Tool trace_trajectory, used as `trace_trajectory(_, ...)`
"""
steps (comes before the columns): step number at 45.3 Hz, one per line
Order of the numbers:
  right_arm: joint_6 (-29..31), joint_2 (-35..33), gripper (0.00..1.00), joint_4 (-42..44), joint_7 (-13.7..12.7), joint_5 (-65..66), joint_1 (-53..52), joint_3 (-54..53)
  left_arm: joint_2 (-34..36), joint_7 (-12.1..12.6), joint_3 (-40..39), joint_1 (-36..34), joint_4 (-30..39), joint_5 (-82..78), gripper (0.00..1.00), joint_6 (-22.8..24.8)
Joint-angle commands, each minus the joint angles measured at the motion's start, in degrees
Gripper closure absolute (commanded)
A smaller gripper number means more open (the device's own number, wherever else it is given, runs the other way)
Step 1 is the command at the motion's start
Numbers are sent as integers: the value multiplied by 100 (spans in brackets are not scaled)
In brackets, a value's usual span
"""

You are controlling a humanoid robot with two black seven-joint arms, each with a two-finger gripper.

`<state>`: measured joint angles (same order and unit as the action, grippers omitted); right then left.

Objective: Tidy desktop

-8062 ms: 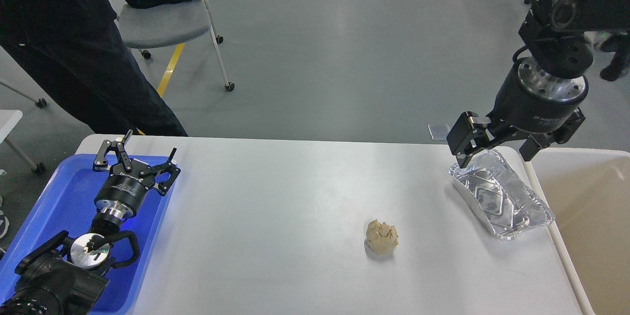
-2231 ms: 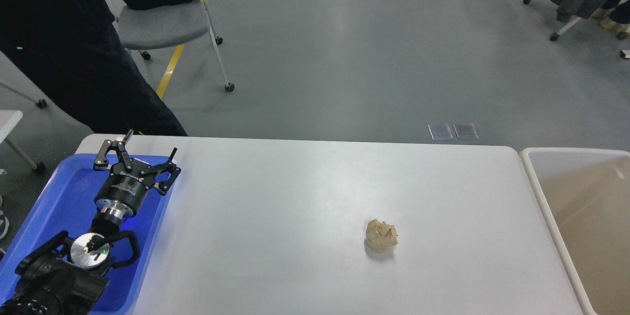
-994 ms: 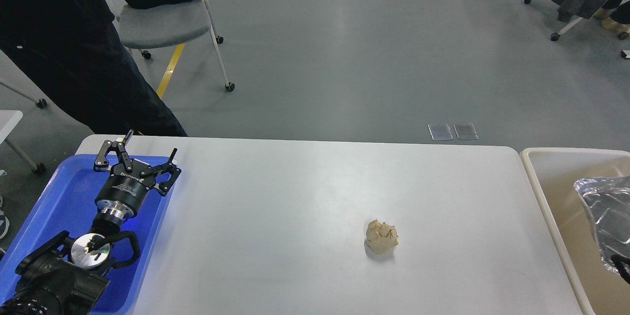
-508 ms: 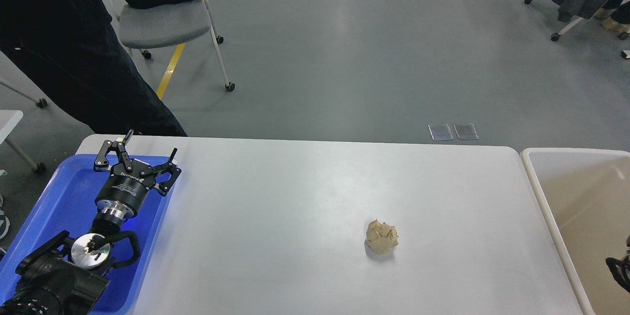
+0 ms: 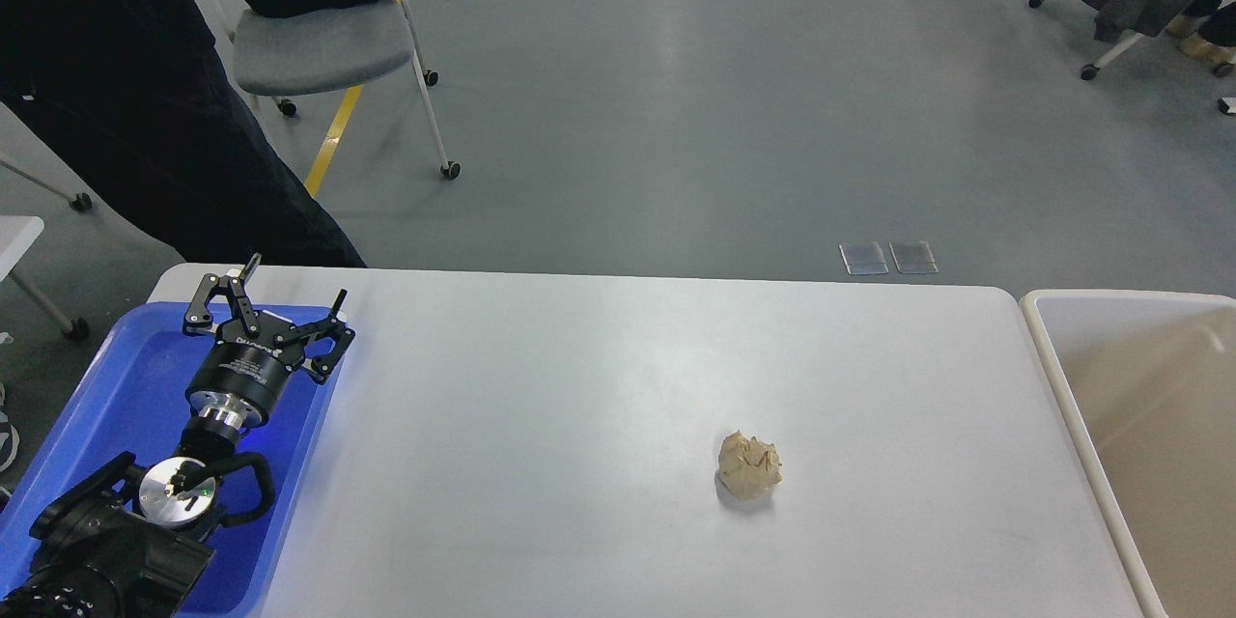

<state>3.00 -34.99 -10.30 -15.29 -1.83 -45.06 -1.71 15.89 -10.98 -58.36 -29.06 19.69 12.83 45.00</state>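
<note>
Head view shows the scene from above, and nearest to the camera is the robot's left arm, which enters at the lower left corner. Its thick black joints lie over the blue tray (image 5: 106, 406), which sits on the left end of the counter (image 5: 579, 386). The left pincer (image 5: 290, 314) is at the far end of this arm, above the far right corner of the tray. Its 2 fingers are spread apart and nothing is between them. The right pincer does not appear in this view.

The counter is the wide white tabletop with rounded corners. It fills the lower half of the view, from the tray on the left to the beige bin (image 5: 1053, 377) on the right. The bin touches the right edge of the counter or stands just beside it; its inside looks beige, and only a part of it is visible.

On the counter lies 1 crumpled paper ball (image 5: 749, 465), light brown, right of the middle and toward the near edge, well apart from the pincer and from the bin.

Farther away is the grey floor. 2 small clear plates (image 5: 888, 258) lie there just behind the counter. A grey chair (image 5: 319, 43) on wheels and a yellow line (image 5: 357, 87) are at the upper left.
</note>
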Motion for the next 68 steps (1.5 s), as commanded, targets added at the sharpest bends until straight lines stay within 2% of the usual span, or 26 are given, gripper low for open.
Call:
trace_trajectory(1,632,-1272,0,-1490,-18,1156,-1064,13,2,0,0,5,0,0,0,0)
trace_trajectory(17,1326,-2319,0,-3486,-149,2801,-2190,4,2,0,0,-4,0,0,0,0)
trace_trajectory(28,1537,-2978,0,-5025,-598,2960,-3201,223,2,0,8,-4,0,0,0,0)
trace_trajectory(32,1537,-3049,0,-5341,-598,3118,-3833,776,2,0,8,-4,0,-9,0,0)
trace_trajectory(39,1529,-2953,0,-5570,-545,3145,-5187,2375,2,0,8,-4,0,-9,0,0)
trace_trajectory(49,1537,-2382,0,-5588,-519,3092,-5987,3536,2,0,8,-4,0,-9,0,0)
trace_trajectory(53,1546,-1987,0,-5641,-370,3013,-6610,4431,2,0,8,-4,0,-9,0,0)
trace_trajectory(61,1546,-941,0,-6088,350,2170,-7911,6628,2,0,8,5,0,-9,0,0)
trace_trajectory(62,1546,-644,0,-6307,560,2021,-8200,7110,2,0,8,5,0,-9,0,0)
trace_trajectory(65,1581,-273,0,-6668,948,1950,-8571,7649,2,0,8,5,0,-9,0,0)
trace_trajectory(68,1660,0,0,-7037,1124,1941,-8861,7931,2,0,8,5,0,-9,0,0)
